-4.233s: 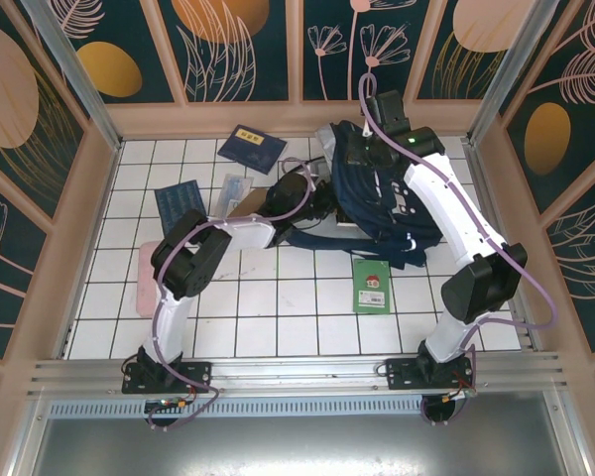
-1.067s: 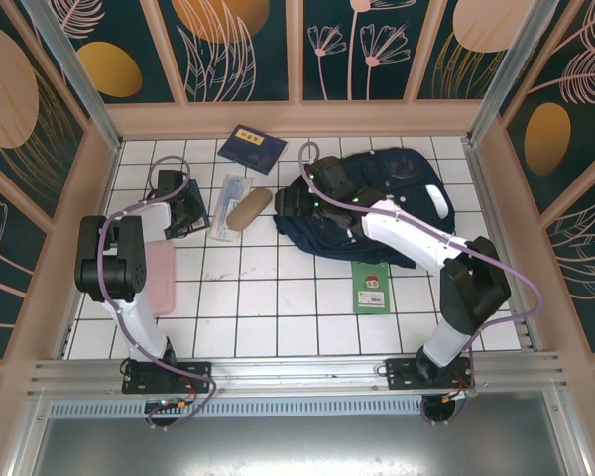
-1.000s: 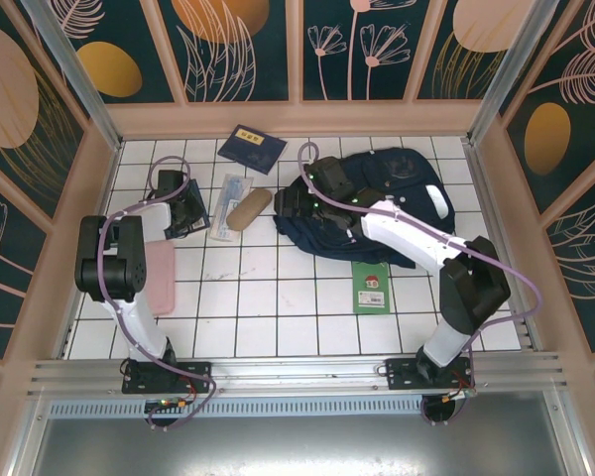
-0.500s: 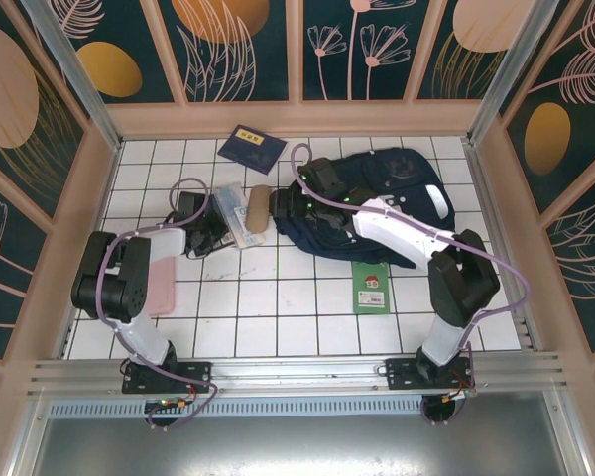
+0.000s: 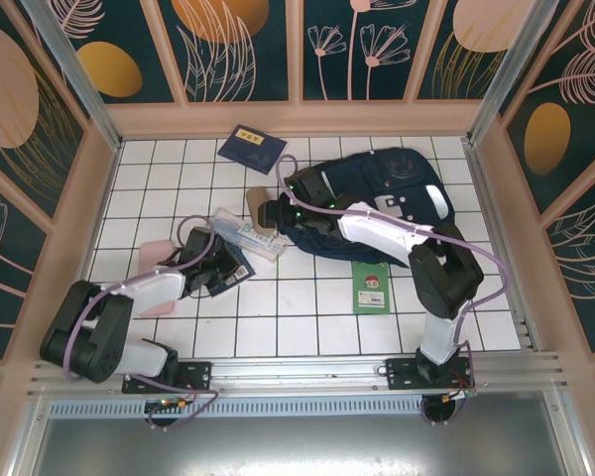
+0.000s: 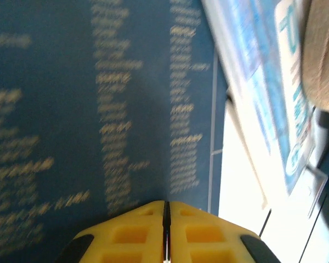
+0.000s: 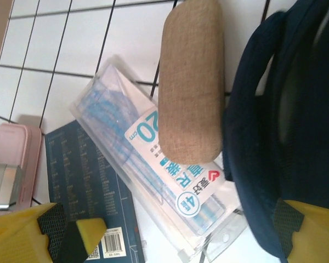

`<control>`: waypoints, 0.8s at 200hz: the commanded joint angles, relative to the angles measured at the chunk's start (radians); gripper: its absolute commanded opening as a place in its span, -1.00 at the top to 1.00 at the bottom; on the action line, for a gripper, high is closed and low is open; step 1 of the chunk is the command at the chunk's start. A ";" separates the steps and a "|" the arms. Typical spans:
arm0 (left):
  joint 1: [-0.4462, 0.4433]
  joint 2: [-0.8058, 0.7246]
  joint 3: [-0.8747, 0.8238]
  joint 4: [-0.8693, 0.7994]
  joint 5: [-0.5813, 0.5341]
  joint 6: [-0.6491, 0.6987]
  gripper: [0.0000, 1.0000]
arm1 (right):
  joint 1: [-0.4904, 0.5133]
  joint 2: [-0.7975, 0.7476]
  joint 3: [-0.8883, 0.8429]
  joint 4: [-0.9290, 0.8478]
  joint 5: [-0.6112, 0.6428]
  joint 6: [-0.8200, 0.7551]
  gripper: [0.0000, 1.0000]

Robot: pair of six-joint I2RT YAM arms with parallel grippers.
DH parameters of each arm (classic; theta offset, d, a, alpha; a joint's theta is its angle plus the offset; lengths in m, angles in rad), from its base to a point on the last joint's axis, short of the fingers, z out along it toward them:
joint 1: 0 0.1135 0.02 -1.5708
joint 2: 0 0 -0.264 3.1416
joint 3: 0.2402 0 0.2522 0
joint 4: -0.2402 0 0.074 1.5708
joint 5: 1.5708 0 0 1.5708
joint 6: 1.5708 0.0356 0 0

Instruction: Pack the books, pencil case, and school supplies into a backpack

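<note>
The navy backpack [image 5: 397, 188] lies at the back right of the tiled floor. My left gripper [image 5: 216, 268] is shut on the edge of a navy book [image 5: 234, 275], whose printed cover [image 6: 98, 109] runs out ahead of its closed yellow fingers [image 6: 131, 235]. A clear packet of school supplies [image 5: 250, 236] lies slantwise beside it, with the brown pencil case [image 5: 257, 202] resting on its middle. My right gripper [image 7: 186, 233] is open above the packet [image 7: 170, 181], between the navy book [image 7: 88, 186] and the backpack's edge [image 7: 285, 126].
A yellow-labelled navy book [image 5: 251, 149] lies near the back wall. A green booklet [image 5: 373, 288] sits in front of the backpack. A pink case [image 5: 151, 283] lies by my left arm. Wooden walls ring the floor.
My left gripper has dragged the navy book from the left side towards the front centre. The packet and pencil case shifted right and nearer. My right gripper moved left over them.
</note>
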 commanded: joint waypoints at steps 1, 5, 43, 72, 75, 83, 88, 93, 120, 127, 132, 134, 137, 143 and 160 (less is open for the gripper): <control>-0.002 -0.107 -0.021 -0.103 -0.032 -0.028 0.67 | 0.023 0.042 0.023 0.062 -0.066 0.024 -0.97; -0.001 -0.125 -0.017 -0.120 -0.038 -0.022 0.62 | 0.026 0.047 0.019 0.069 -0.075 0.028 -0.98; 0.021 -0.249 0.018 -0.260 -0.115 0.011 0.50 | 0.064 0.098 0.008 0.136 -0.161 0.022 -0.57; 0.081 -0.270 -0.039 -0.275 -0.120 0.048 0.49 | 0.100 0.167 0.038 0.145 -0.199 0.010 -0.07; 0.088 -0.270 -0.045 -0.272 -0.118 0.051 0.49 | 0.102 0.175 0.041 0.144 -0.201 0.009 -0.03; 0.095 -0.263 -0.060 -0.263 -0.115 0.059 0.49 | 0.110 0.195 0.050 0.142 -0.204 0.008 0.05; 0.098 -0.258 -0.068 -0.258 -0.115 0.063 0.48 | 0.113 0.208 0.057 0.140 -0.208 0.005 0.08; 0.100 -0.253 -0.072 -0.254 -0.113 0.068 0.49 | 0.117 0.218 0.063 0.139 -0.210 0.005 0.09; 0.104 -0.235 -0.102 -0.246 -0.119 0.082 0.49 | 0.133 0.277 0.096 0.118 -0.211 -0.010 0.09; 0.103 -0.233 -0.112 -0.239 -0.117 0.080 0.49 | 0.135 0.288 0.104 0.114 -0.208 -0.014 0.09; 0.103 -0.231 -0.122 -0.229 -0.114 0.077 0.50 | 0.137 0.297 0.110 0.108 -0.203 -0.015 0.09; 0.103 -0.230 -0.126 -0.224 -0.110 0.075 0.50 | 0.137 0.302 0.113 0.105 -0.202 -0.017 0.09; 0.103 -0.229 -0.133 -0.218 -0.107 0.072 0.51 | 0.137 0.308 0.115 0.103 -0.201 -0.019 0.09; 0.103 -0.226 -0.145 -0.207 -0.101 0.065 0.52 | 0.140 0.318 0.120 0.098 -0.200 -0.022 0.09; 0.103 -0.216 -0.173 -0.184 -0.093 0.051 0.55 | 0.140 0.345 0.125 0.092 -0.206 -0.026 0.09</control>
